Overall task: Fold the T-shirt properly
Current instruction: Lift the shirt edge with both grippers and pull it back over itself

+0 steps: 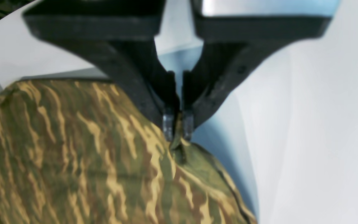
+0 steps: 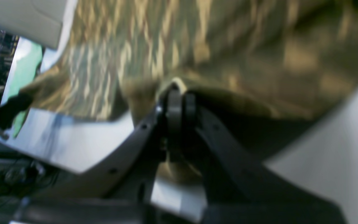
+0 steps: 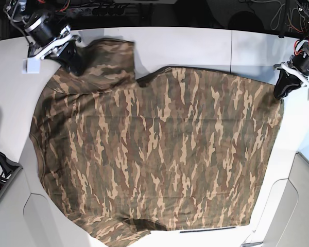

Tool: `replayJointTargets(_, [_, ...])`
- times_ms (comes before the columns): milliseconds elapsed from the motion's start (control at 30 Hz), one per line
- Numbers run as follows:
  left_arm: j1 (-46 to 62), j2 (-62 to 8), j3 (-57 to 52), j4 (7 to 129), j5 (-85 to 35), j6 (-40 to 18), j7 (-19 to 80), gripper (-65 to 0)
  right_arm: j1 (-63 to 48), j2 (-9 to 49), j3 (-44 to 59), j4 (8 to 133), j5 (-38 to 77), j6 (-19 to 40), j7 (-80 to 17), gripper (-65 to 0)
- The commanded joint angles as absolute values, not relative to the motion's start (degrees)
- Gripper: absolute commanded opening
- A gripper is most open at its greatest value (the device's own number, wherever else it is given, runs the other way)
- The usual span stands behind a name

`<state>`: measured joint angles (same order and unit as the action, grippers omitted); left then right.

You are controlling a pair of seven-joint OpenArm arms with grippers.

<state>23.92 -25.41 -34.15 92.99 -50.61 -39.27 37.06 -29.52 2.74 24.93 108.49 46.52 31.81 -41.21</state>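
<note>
White tabletop (image 3: pixel 15 98) shows around the T-shirt (image 3: pixel 170 149), which lies spread over its middle, one part bunched at the far side. The left end effector (image 1: pixel 178 127) pinches the shirt's far corner and the right end effector (image 2: pixel 180 115) is clamped on the bunched part. Folding seems just begun; next, both likely need to lift and carry that edge evenly across the shirt's body.

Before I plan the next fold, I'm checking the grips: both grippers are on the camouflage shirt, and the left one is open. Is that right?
Not quite: the left gripper is shut on the shirt, pinching its edge, as the left wrist view shows.
</note>
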Motion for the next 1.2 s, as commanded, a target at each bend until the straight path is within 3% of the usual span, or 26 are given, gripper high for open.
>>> replayJointTargets(0, [22.65,-26.52,-34.63,93.91,-51.44,-40.0,35.55,-65.0,-28.05,3.03,25.85,109.73,47.94,32.62,-40.51,-65.0])
replayJointTargets(433, [7.29,-26.55,-32.29,82.59,-47.83,-40.0,34.81,-65.0,-5.93,4.16,27.24,104.92,37.56,32.14,-40.29,-65.0])
replayJointTargets(933, [-7.77,-26.52,-22.52,71.07,-32.32,-40.0,25.98,-65.0,17.82,7.79,24.6,77.97,31.9,32.23,-35.79,-65.0])
replayJointTargets(1167, [-14.48,-26.52,-21.28,61.82,-30.57,-36.25,24.6,-65.0,24.84,7.75,24.6,67.42,31.9,32.4,-35.24,-65.0])
